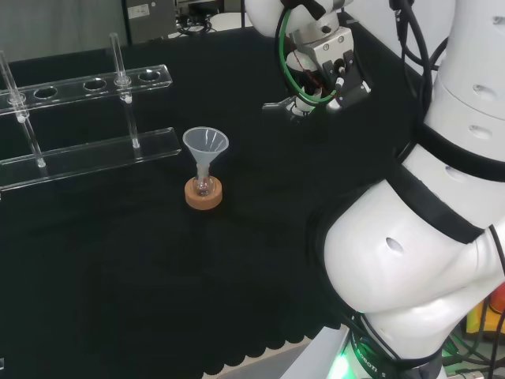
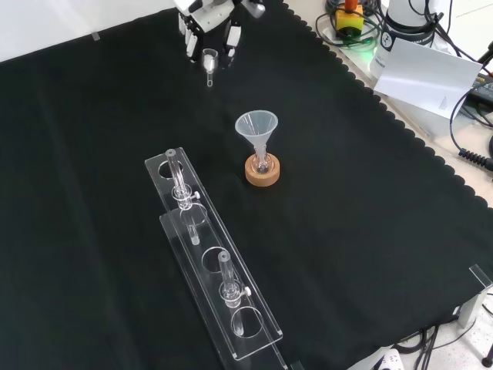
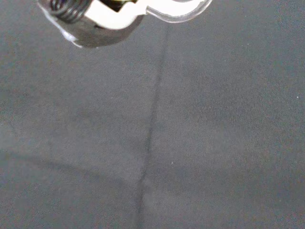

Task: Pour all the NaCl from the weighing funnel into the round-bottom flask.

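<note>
Here the hand's [image 2: 209,27] fingers [image 2: 231,37] pinch the weighing funnel [image 2: 209,62], well apart from the round-bottom flask [image 2: 262,163].

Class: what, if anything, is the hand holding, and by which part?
The hand pinches the weighing funnel by its upper, wide end; the narrow stem sticks out sideways from the fingers.

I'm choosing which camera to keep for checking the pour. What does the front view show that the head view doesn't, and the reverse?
Clearer in the front view: the small clear weighing funnel between the hand's fingers, near the top edge.

Head view alone: the arm's white links at right.

Both: the plastic funnel in the round-bottom flask on its cork ring, and the clear rack, on the black cloth.
</note>
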